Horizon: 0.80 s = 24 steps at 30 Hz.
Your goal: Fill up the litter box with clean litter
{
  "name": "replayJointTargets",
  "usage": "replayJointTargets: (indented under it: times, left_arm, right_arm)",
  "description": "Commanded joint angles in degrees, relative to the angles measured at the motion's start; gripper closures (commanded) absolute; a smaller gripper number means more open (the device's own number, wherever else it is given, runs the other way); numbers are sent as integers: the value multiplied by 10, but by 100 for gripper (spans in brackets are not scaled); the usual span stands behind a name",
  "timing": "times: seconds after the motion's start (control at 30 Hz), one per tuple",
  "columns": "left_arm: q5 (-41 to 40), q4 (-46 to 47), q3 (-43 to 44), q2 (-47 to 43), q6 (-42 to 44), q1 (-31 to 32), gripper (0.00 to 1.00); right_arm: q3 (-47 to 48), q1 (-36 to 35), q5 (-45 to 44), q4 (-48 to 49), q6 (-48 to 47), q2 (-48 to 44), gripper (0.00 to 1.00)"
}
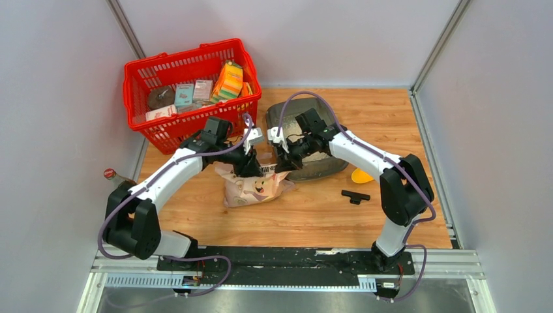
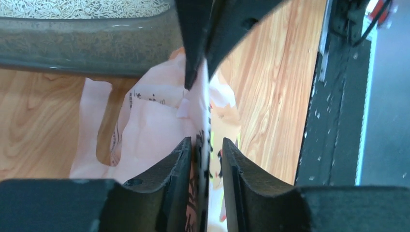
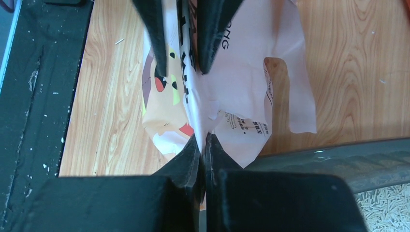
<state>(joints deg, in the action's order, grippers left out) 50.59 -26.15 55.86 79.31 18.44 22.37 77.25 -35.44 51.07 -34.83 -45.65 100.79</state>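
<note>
The dark grey litter box [image 1: 297, 114] sits mid-table, with pale clean litter [image 1: 321, 156] showing at its near side. In front of it lies the beige cat-printed plastic bag [image 1: 251, 188]. Both grippers meet at the bag's upper edge. My right gripper [image 3: 204, 137] is shut on that edge of the bag [image 3: 241, 87], right beside the litter box [image 3: 338, 162] holding clean litter [image 3: 387, 208]. My left gripper [image 2: 207, 145] is open. The bag [image 2: 154, 121] edge rests against one finger with a gap to the other. The litter box [image 2: 87, 48] and clean litter [image 2: 87, 7] lie just beyond.
A red mesh basket [image 1: 153, 134] with boxes and cans stands at the back left, close to the left arm. A yellow scoop [image 1: 360, 176] and a black T-shaped piece [image 1: 355, 195] lie right of the box. A bottle [image 1: 111, 175] stands at the left wall.
</note>
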Motion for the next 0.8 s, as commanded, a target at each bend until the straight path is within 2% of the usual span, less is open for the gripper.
replayJointTargets:
  times: [0.0,0.03,0.07,0.1,0.3,0.37,0.4,0.43,0.47,0.6,0.63,0.67,0.7,0.73,0.77]
  left_arm:
    - [8,-226,68,-16,254,-18,61]
    - [-20,-295,73,-18,286,-23,60]
    - [-34,-321,79,-24,335,-31,59]
    - [-65,-346,79,-28,348,-51,59]
    - [-125,-351,48,-69,399,-116,60]
    - [-133,-354,41,-73,417,-117,69]
    - [-124,-352,37,-73,417,-118,77]
    - [-117,-352,37,-74,413,-118,93]
    - [-111,-355,41,-68,403,-119,99]
    - [-78,-446,87,-36,397,-133,100]
    - [-76,-448,91,-31,384,-137,99]
    - [-73,-446,93,-36,363,-138,94]
    - [-56,-428,92,-47,360,-138,84]
    - [-41,-401,87,-87,354,-138,67]
    - [-33,-356,66,-112,304,-138,61]
  right_arm:
    - [1,5,-30,38,50,-17,100]
    - [9,5,-30,35,50,-14,100]
    - [11,7,-32,27,47,-14,100]
    - [14,7,-32,23,37,-13,100]
    - [24,10,-33,4,25,-16,100]
    - [25,11,-30,-2,21,-17,100]
    - [27,10,-30,-4,19,-17,100]
    - [29,11,-30,-9,15,-16,100]
    - [32,12,-29,-17,7,-14,100]
    - [40,16,-27,-30,-2,-14,100]
    - [42,16,-26,-33,-5,-12,100]
    - [44,16,-20,-39,-8,-11,100]
    - [47,16,-17,-40,-8,-9,100]
    - [48,15,-14,-40,-7,-6,100]
    - [50,15,-11,-39,-5,-5,100]
